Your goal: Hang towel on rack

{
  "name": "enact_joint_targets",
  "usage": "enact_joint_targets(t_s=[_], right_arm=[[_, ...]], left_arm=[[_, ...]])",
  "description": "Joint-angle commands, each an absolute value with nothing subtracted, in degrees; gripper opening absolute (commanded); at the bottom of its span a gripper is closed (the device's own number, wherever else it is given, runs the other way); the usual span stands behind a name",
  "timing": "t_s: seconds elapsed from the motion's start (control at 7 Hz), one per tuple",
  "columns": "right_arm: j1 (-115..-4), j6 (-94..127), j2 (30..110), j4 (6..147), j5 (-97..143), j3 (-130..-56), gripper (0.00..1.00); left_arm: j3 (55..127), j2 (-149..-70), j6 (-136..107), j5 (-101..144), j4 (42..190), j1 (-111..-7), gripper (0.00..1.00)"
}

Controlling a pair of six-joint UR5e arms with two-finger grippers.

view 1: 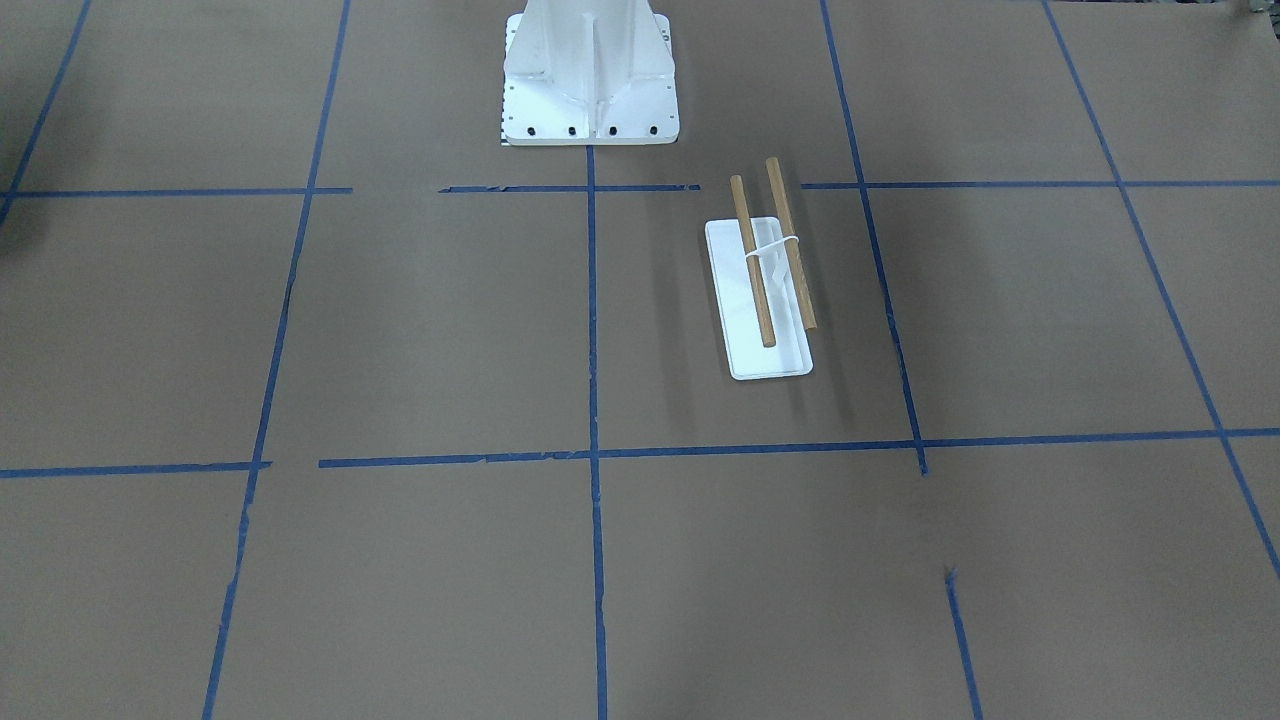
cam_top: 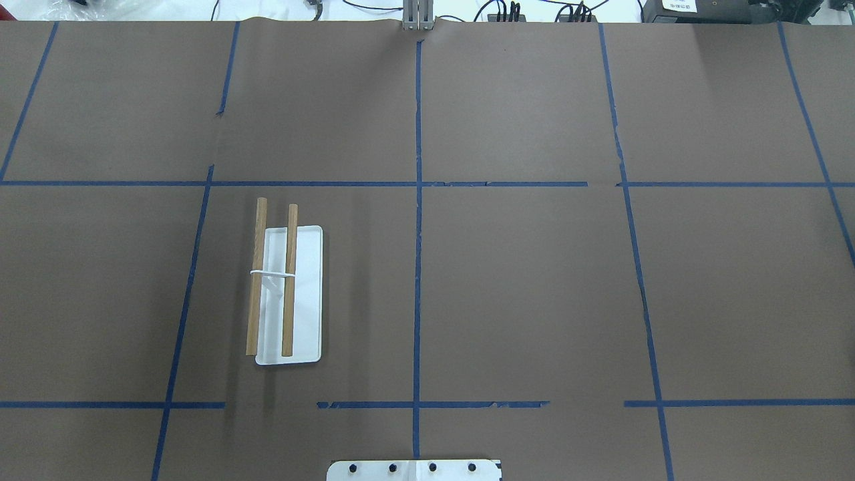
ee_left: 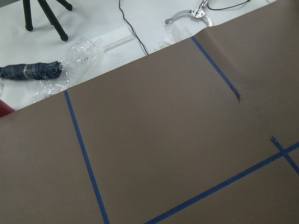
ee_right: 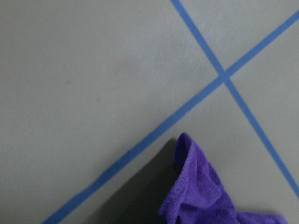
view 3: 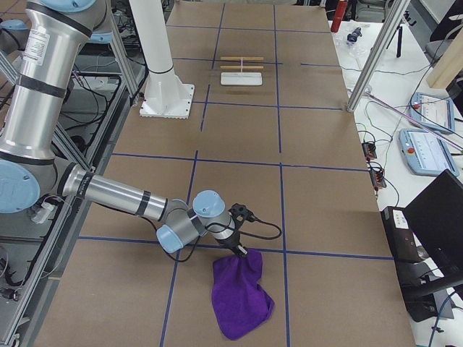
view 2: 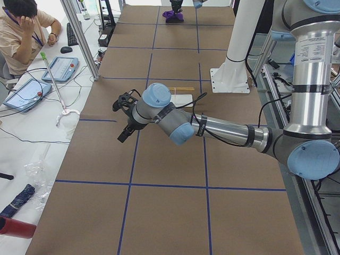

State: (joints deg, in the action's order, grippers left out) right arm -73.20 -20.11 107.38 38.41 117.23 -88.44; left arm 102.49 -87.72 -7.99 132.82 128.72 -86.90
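The rack [view 1: 775, 358] is a white tray with two wooden dowels on a wire support. It stands on the brown table on my left side, and shows in the overhead view [cam_top: 304, 294] and far off in the exterior right view [view 3: 241, 79]. A purple towel [view 3: 242, 296] lies crumpled at the table's end on my right, and its edge shows in the right wrist view [ee_right: 210, 196]. My right gripper [view 3: 239, 249] is at the towel's top edge; it is shut on the towel. My left gripper [view 2: 124, 133] hovers above bare table; I cannot tell its state.
The white bolted pedestal [view 1: 590, 80] stands at the robot's side of the table. An operator [view 2: 21, 32] sits beside the table's far side, with tablets [view 2: 61, 68] and cables. Metal frame posts [view 3: 369, 61] stand along that side. A wrapped umbrella [ee_left: 28, 72] lies off the table.
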Motion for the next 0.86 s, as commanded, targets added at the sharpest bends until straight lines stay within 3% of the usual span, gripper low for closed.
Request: enact_joint_targets(t_s=[0.0,0.43,0.71], right_arm=[[-73.74,-19.26,104.08,48.11,118.56,-99.53,0.00],[-70.24,-6.41,98.02,49.04,121.10,-105.02,0.00],[-60.70,12.53,92.93,49.04,121.11,-109.49,0.00]], left_arm=[[102.48,-87.10,-8.43,136.29,132.98,-86.49,1.00],[105.01,-89.81,-27.91,137.82,132.54,-76.59,1.00],[108.18,-91.91,-39.38,137.73,132.45,-72.89,1.00]])
